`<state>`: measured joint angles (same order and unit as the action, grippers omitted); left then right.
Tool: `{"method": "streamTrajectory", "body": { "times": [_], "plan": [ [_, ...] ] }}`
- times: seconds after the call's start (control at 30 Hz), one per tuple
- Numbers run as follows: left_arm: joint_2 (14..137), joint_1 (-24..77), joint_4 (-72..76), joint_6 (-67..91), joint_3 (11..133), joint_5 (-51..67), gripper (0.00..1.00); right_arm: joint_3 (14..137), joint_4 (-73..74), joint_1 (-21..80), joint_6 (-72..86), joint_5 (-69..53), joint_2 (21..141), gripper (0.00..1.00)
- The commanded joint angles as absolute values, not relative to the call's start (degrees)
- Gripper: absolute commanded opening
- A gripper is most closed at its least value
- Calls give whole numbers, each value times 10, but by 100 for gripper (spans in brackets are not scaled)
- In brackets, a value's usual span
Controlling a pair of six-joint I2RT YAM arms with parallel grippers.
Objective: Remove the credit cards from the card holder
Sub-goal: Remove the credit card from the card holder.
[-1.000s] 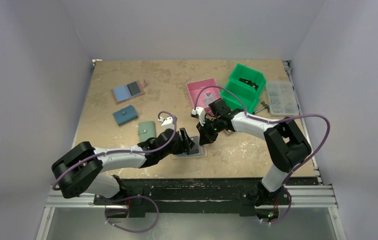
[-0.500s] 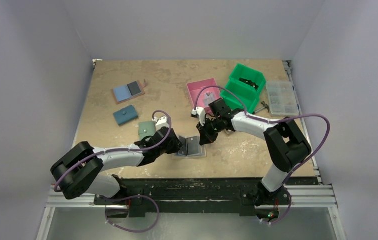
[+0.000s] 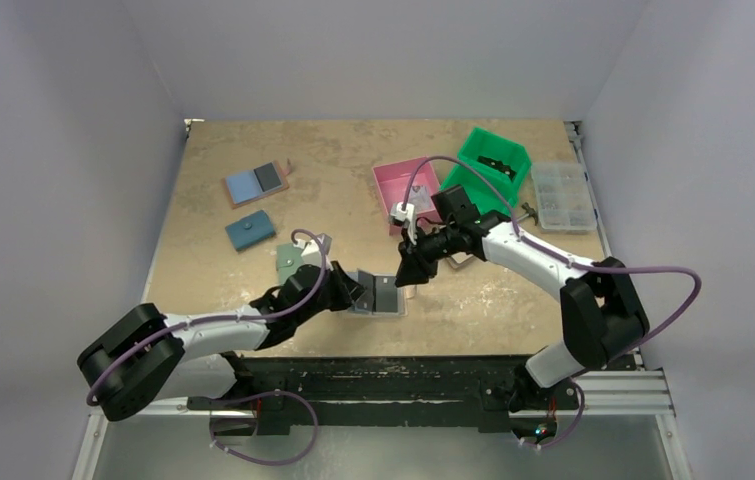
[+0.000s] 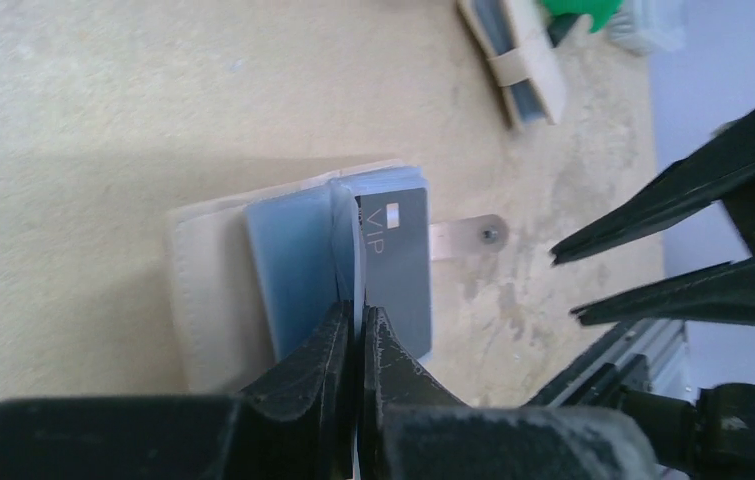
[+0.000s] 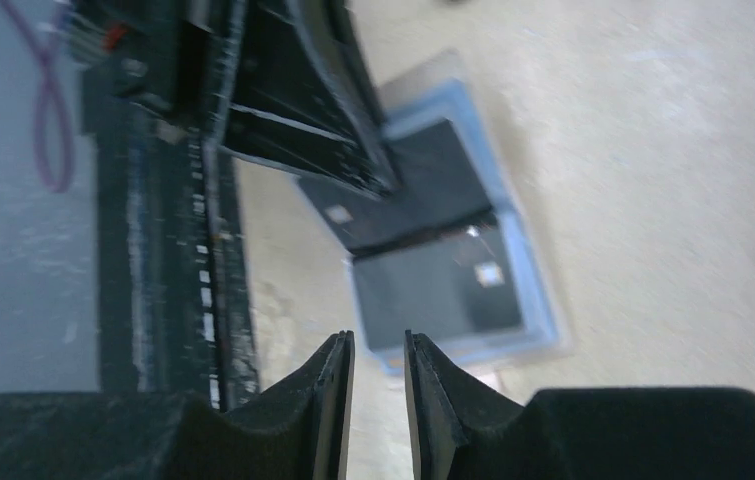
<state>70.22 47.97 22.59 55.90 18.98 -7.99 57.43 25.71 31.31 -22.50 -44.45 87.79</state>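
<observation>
Tan tabletop [image 3: 333, 150]: card holder [image 4: 213, 270] edge hidden under L gripper [image 4: 356, 315] pinching its flap; R gripper [image 5: 378, 345] slightly parted, empty

A tan, mottled table [image 3: 353, 150] stands boxed in on three sides by plain, pale lilac-grey walls [image 3: 63, 150] — left, back and right. Soft, even light leaves only faint shadows on the tabletop. Along the near edge runs a scuffed black rail [image 3: 393, 372] — silver metal framing [image 3: 643, 385] beside it.
</observation>
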Motion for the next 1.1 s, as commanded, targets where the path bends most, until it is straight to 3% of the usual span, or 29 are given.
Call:
{"method": "streamTrajectory", "body": {
  "times": [0.0,0.33,0.67,1.07],
  "plan": [
    [682,474,387,542,173,-42,0,586,240,314,-195,-622,891,33],
    [678,468,532,559,123,-19,0,550,110,304,-31,-670,908,46],
    [705,467,700,565,76,19,0,526,44,277,49,-694,916,48],
    [735,467,774,576,77,54,0,519,24,272,74,-700,924,48]
  ]
}}
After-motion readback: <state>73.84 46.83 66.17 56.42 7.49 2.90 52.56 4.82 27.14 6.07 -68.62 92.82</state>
